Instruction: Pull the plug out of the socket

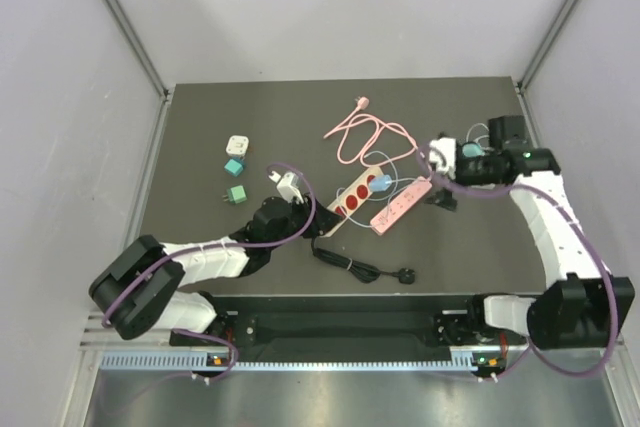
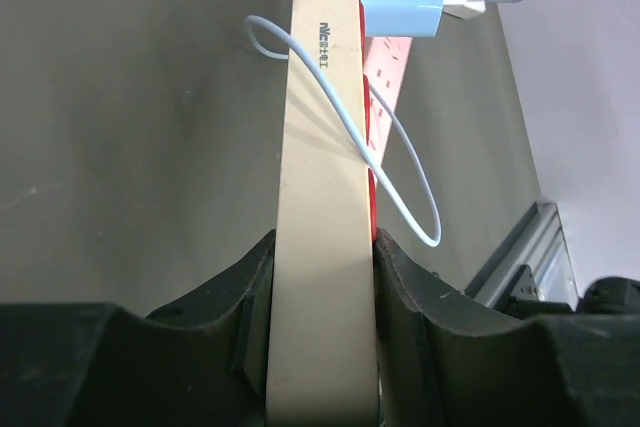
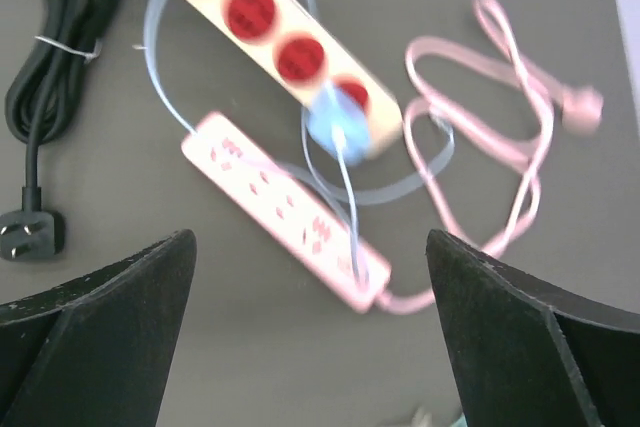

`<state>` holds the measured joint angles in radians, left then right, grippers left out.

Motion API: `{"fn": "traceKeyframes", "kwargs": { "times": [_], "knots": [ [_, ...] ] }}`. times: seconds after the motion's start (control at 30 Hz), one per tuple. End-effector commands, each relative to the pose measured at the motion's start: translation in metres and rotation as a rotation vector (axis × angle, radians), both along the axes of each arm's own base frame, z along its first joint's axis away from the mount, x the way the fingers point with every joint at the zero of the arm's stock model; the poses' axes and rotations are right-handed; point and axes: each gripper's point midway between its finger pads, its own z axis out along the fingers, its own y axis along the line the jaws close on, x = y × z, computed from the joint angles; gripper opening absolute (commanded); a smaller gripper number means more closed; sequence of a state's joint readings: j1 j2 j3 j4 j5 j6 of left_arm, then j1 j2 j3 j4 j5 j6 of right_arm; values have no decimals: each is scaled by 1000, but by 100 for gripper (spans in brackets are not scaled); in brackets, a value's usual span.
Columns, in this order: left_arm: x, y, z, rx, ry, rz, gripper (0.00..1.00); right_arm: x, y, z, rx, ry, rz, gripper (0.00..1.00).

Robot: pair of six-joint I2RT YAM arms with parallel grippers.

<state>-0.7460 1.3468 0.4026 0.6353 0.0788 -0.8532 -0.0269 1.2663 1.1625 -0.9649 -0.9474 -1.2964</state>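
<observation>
A beige power strip [image 1: 352, 197] with red sockets lies mid-table, with a light blue plug [image 1: 381, 183] in its far socket. My left gripper [image 1: 322, 223] is shut on the strip's near end. In the left wrist view the strip [image 2: 322, 167] runs between both jaws, and the blue plug [image 2: 400, 9] sits at its far end with a pale blue cable [image 2: 400, 177] looping off. My right gripper [image 1: 440, 165] is open and empty, to the right of the plug. The right wrist view, from above, shows the plug [image 3: 335, 127], the beige strip [image 3: 262, 25] and my open right gripper [image 3: 308, 242].
A pink power strip [image 1: 402, 205] lies beside the beige one, and its pink cable [image 1: 362, 132] coils toward the back. A black cable with plug [image 1: 352, 265] lies near the front edge. A white adapter [image 1: 238, 146] and teal adapters [image 1: 233, 167] sit at the left.
</observation>
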Motion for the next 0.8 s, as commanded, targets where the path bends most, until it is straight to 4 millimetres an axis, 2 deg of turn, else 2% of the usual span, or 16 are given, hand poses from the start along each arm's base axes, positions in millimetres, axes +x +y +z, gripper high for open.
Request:
{"fn": "traceKeyframes", "kwargs": {
  "times": [0.0, 0.03, 0.07, 0.1, 0.13, 0.2, 0.23, 0.4, 0.5, 0.63, 0.77],
  "knots": [
    [3, -16, 73, -173, -154, -59, 0, -6, 35, 12, -72, -279, 193, 97],
    [2, -16, 73, -174, -147, -62, 0, -10, 50, 11, -91, -312, 233, 98],
    [1, -16, 76, -184, -144, -62, 0, -4, 50, 5, -150, -345, 219, 98],
    [0, -15, 77, -186, -142, -63, 0, 2, 56, 8, -171, -391, 224, 99],
    [-2, -16, 79, -191, -138, -71, 0, 0, 68, 6, -186, -404, 254, 98],
    [-4, -16, 83, -201, -136, -78, 0, 9, 73, 2, -242, -415, 241, 98],
    [-5, -17, 84, -204, -135, -86, 0, 8, 80, 0, -253, -416, 260, 98],
    [-10, -18, 92, -214, -134, -106, 0, 24, 89, -13, -328, -423, 236, 91],
    [-11, -17, 94, -214, -135, -110, 0, 25, 93, -22, -374, -414, 255, 82],
    [-14, -17, 97, -221, -137, -118, 0, 27, 94, -35, -438, -410, 267, 64],
    [-15, -16, 100, -229, -140, -122, 0, 28, 97, -44, -476, -425, 285, 57]
  ]
}}
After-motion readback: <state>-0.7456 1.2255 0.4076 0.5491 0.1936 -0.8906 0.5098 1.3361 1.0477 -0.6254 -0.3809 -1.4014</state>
